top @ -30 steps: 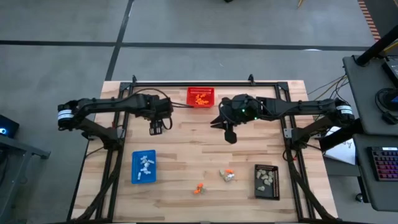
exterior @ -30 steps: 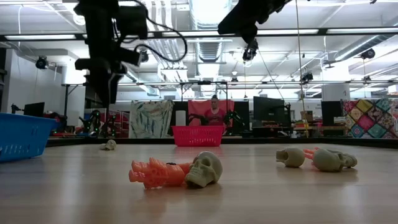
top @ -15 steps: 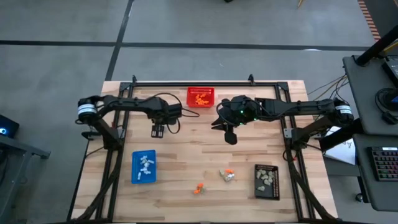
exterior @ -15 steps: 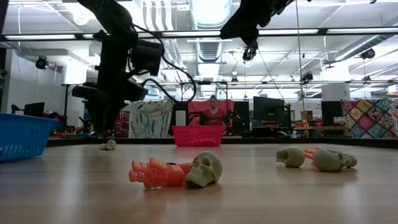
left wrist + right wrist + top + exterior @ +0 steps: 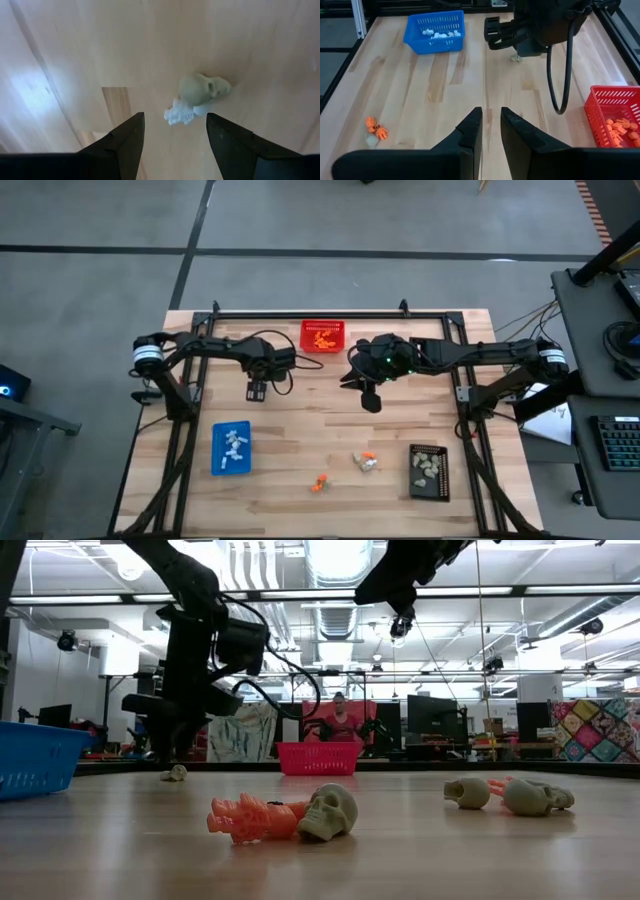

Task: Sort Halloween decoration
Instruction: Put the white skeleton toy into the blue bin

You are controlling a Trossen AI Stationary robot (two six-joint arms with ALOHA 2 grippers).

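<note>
Skull [image 5: 205,90] and white trinket [image 5: 179,113] lie touching each other on the bare wood, directly ahead of the left gripper [image 5: 254,391], whose fingers stand wide apart with nothing between them. In my judgement the step is a pickup of one of the pair, and it goes best if the gripper comes straight down with one piece centred in the gap, so the neighbour is not dragged along or nudged away. The white piece probably belongs in the blue tray [image 5: 217,462], the skull in the black tray [image 5: 413,481].

The right gripper [image 5: 369,400] hangs above the middle of the table, its fingers nearly together and holding nothing I can see. More trinkets lie near the front edge: an orange one [image 5: 318,485] and a mixed cluster [image 5: 365,462].

From above, the pair under the left gripper is hidden by the gripper itself. At table height only a small pale lump [image 5: 176,773] shows there. The contents of the red basket [image 5: 323,336] are too small to sort out.
</note>
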